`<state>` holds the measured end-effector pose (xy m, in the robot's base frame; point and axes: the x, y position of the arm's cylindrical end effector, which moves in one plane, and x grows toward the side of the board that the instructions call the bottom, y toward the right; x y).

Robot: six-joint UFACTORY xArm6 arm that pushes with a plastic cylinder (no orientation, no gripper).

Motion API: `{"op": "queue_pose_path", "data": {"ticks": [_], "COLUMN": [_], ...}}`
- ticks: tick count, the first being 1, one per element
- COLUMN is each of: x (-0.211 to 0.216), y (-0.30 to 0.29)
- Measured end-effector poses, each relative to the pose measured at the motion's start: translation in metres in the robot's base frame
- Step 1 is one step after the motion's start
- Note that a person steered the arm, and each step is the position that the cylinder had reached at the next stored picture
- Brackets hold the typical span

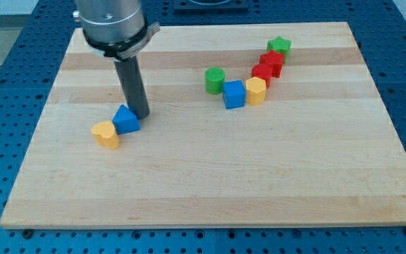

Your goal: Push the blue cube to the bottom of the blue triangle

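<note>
The blue cube sits right of the board's middle, between a green cylinder on its upper left and a yellow block touching its right side. The blue triangle lies at the left of the board, touching a yellow heart-shaped block on its lower left. My tip stands just right of the blue triangle's top, touching or almost touching it, far to the left of the blue cube.
Two red blocks and a green star run in a diagonal line up and right from the yellow block. The wooden board lies on a blue perforated table.
</note>
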<state>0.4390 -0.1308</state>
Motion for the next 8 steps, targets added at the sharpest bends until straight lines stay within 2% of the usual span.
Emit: {"op": "queue_pose_path", "data": {"ticks": [1,3,4,5,6,8], "x": [0.002,0.009,-0.003,-0.047,-0.068,-0.059], "y": [0.039,0.212,0.296,0.325,0.315,0.218]}}
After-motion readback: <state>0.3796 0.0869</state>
